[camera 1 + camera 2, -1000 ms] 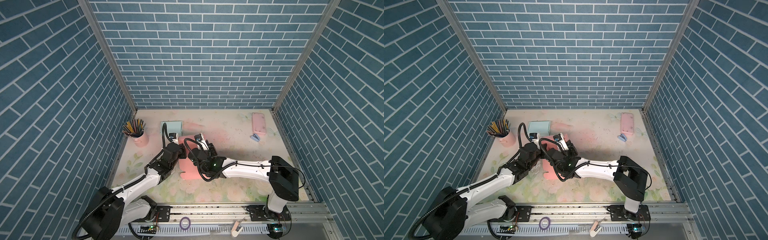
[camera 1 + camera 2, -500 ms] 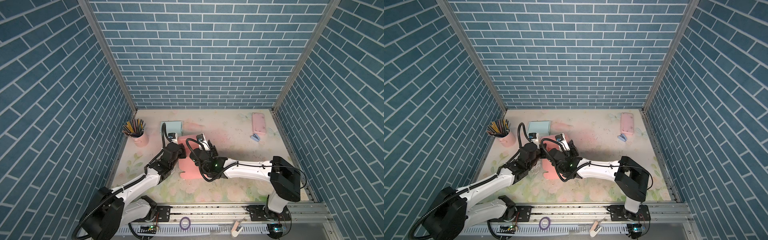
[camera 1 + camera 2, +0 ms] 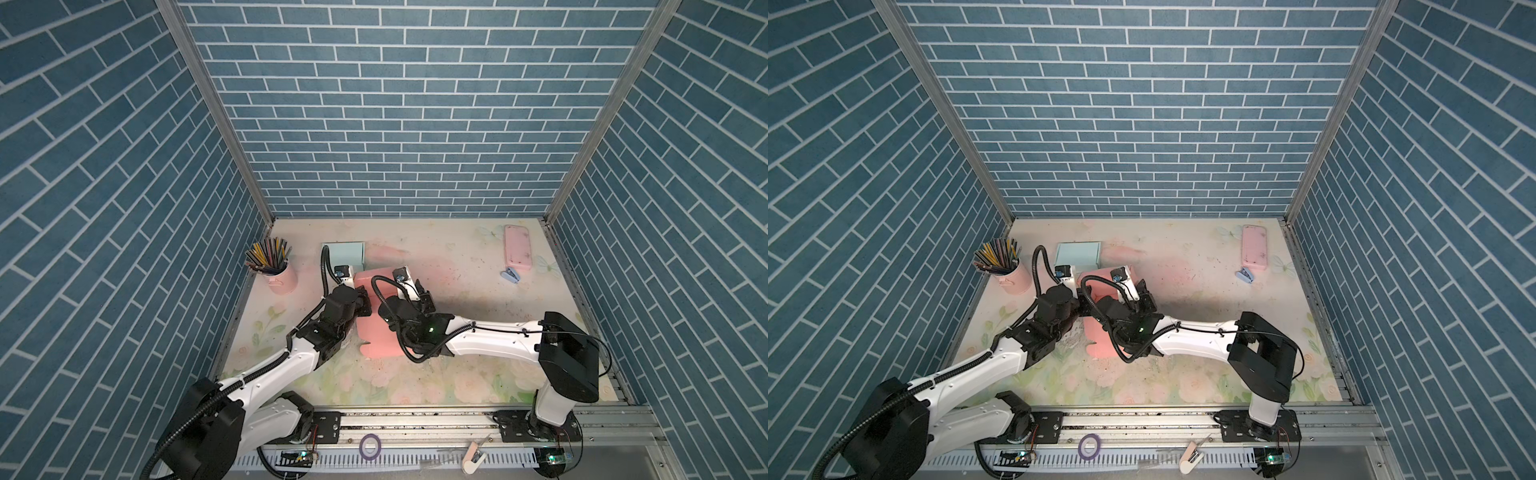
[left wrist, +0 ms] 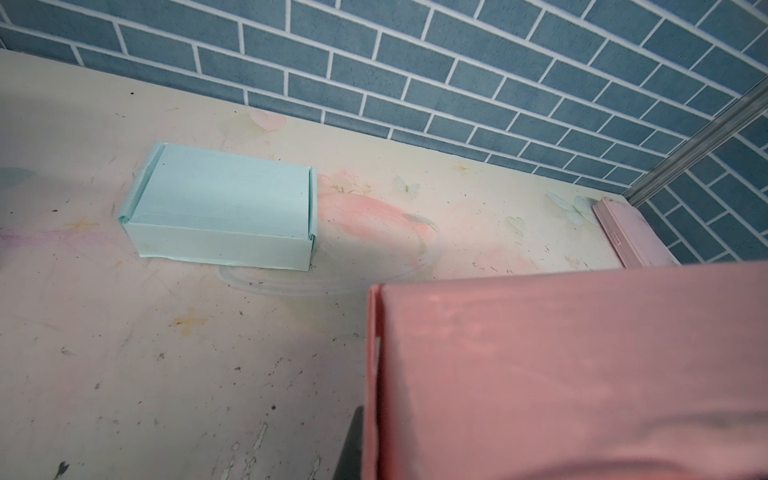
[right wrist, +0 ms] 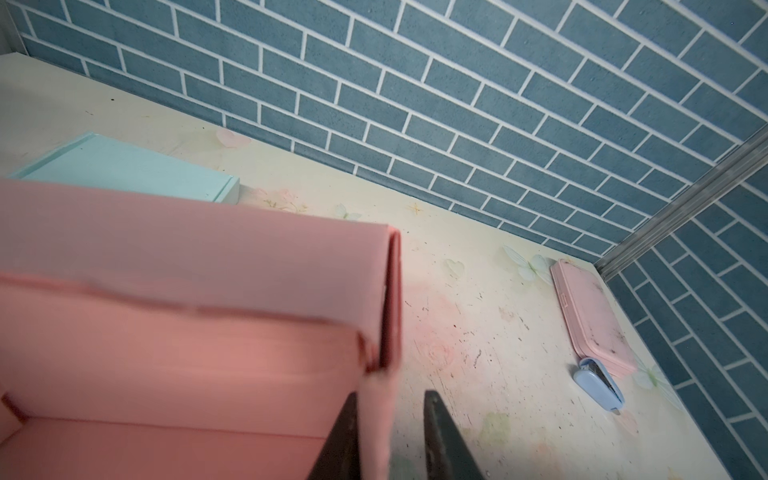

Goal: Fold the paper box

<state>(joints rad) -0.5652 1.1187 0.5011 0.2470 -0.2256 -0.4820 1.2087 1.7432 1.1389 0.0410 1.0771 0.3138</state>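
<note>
The pink paper box (image 3: 376, 337) (image 3: 1100, 341) is held up open-topped above the middle of the table between both arms. My left gripper (image 3: 365, 305) (image 3: 1082, 309) is shut on the box's left wall (image 4: 374, 395). One dark finger (image 4: 352, 444) shows outside that wall, and the other is hidden behind the pink card. My right gripper (image 3: 422, 293) (image 5: 392, 436) is open and straddles the right wall (image 5: 376, 415). That wall lies against the inner finger (image 5: 338, 440), with a gap to the outer finger (image 5: 446, 444).
A folded light blue box (image 3: 347, 253) (image 4: 220, 212) lies just behind the pink one. A pink cup of pencils (image 3: 277, 272) stands at the left edge. A pink case (image 3: 517, 247) and a small blue stapler (image 3: 510, 275) lie at the back right.
The right gripper's jaws have parted and let go of the box's right wall. The left gripper and the box have stayed as they were.
</note>
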